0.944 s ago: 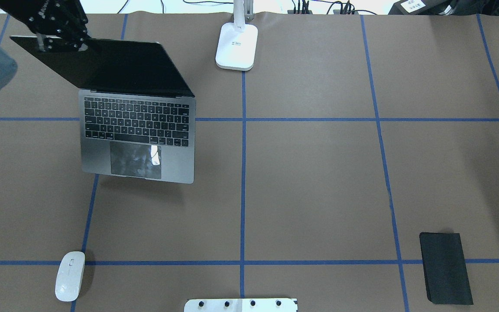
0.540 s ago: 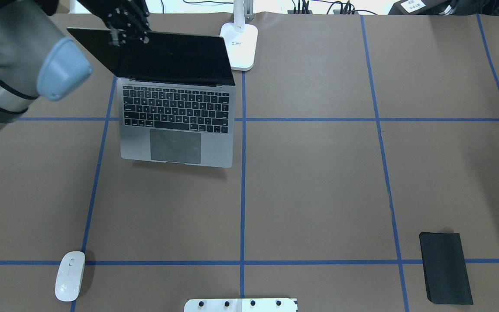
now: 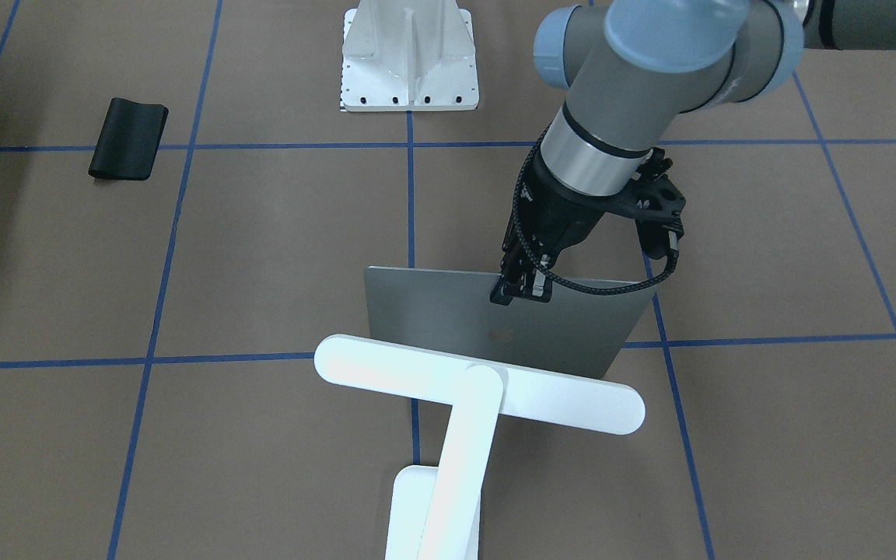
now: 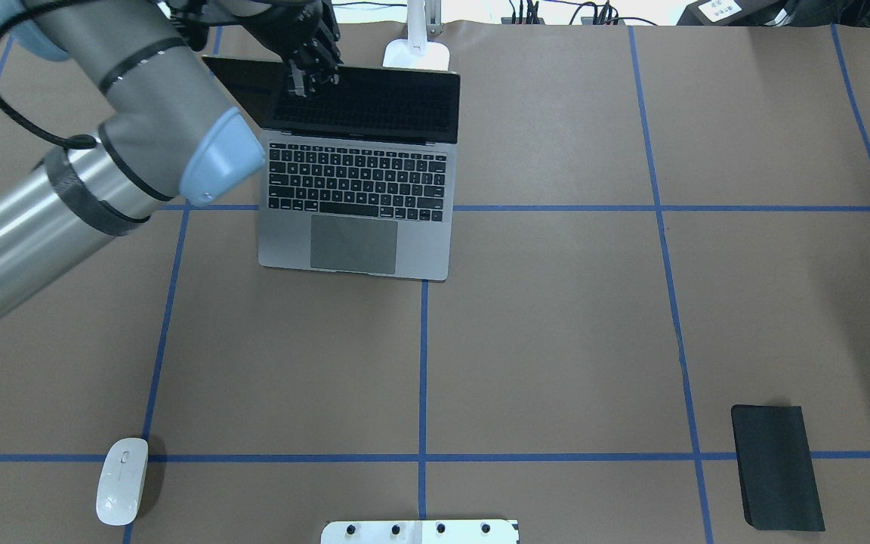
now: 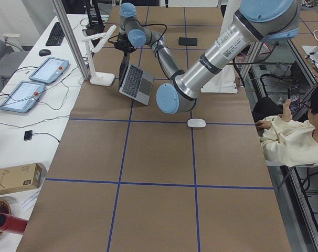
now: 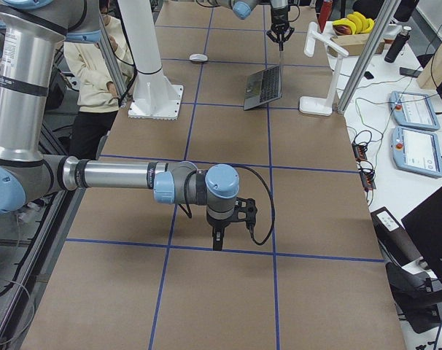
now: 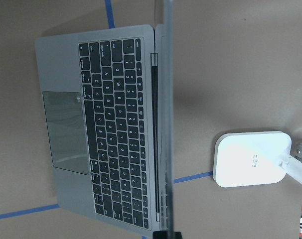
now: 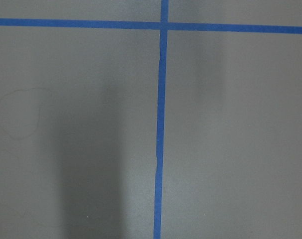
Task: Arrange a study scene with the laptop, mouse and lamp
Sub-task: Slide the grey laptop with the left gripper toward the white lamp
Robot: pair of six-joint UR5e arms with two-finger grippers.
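The grey laptop (image 4: 359, 219) is open, its keyboard towards me and its lid (image 3: 495, 319) upright just in front of the lamp. My left gripper (image 4: 306, 79) is shut on the lid's top edge, left of its middle (image 3: 522, 292). The laptop's base (image 7: 116, 134) hangs clear above the table. The white lamp stands behind it, its base (image 4: 418, 54) at the far edge and its bar head (image 3: 479, 381) over the lid. The white mouse (image 4: 122, 491) lies at the near left. My right gripper (image 6: 217, 237) hangs low over bare table, and I cannot tell whether it is open.
A black mat (image 4: 777, 467) lies at the near right. The white bolted pedestal (image 4: 420, 532) stands at the near middle edge. Blue tape lines cross the brown table (image 4: 556, 340). Cables and tablets lie beyond the far edge.
My left arm has carried the open laptop to the right, from the far left to just in front of the lamp, and lowered it. Mouse, lamp and mat have not moved.
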